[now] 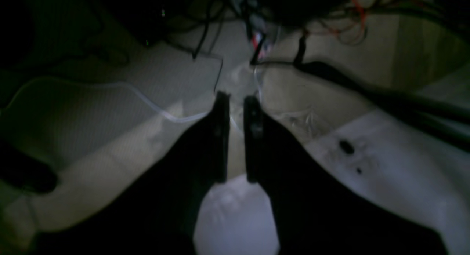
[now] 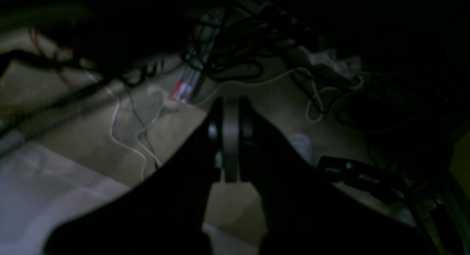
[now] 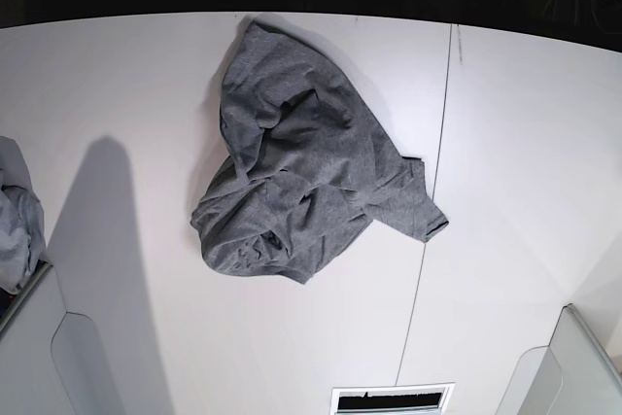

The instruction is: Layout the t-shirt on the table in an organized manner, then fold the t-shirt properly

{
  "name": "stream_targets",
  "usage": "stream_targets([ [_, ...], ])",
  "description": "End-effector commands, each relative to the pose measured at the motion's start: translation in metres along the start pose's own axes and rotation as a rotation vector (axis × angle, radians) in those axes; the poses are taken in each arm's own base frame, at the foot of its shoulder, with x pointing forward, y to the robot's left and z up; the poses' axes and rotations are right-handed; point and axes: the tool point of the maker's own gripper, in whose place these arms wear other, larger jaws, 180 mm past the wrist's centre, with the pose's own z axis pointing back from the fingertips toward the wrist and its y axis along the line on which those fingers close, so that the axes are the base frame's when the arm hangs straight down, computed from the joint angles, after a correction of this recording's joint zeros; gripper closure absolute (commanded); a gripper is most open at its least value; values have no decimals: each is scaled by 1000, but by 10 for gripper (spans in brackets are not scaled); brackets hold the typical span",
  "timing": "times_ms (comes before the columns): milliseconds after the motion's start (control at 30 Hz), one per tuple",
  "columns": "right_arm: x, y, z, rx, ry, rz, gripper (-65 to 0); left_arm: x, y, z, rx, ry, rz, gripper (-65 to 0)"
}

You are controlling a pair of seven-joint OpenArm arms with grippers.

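Left wrist view: left gripper (image 1: 237,101) empty, jaws a slit apart, aimed off desk edge toward floor cables (image 1: 205,38).

Right wrist view: right gripper (image 2: 230,102) clenched, holding nothing.

Base view: t-shirt (image 3: 306,187) crumpled mid-desk (image 3: 525,143), one sleeve over seam. Neither gripper visible here. Layout not begun; folding all ahead.

My base camera is looking straight down on the table (image 3: 117,94). Both wrist cameras are pointing past their fingers at the cabled floor.
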Motion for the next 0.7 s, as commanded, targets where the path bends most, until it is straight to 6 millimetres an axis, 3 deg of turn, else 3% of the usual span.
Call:
stream_targets([
  [0,-5,2,5,17,-12,1,0,1,-1,3,-5,-18,-1,-101],
  [367,-15,5,63,58,-157,-21,0,4,14,42,18,-147,164,-102],
  [500,-7,5,93,63,-223,23,0,12,17,68,-17,-250,241,-102],
  [667,13,11,134,78,-310,117,0,22,44,111,30,-343,311,-102],
])
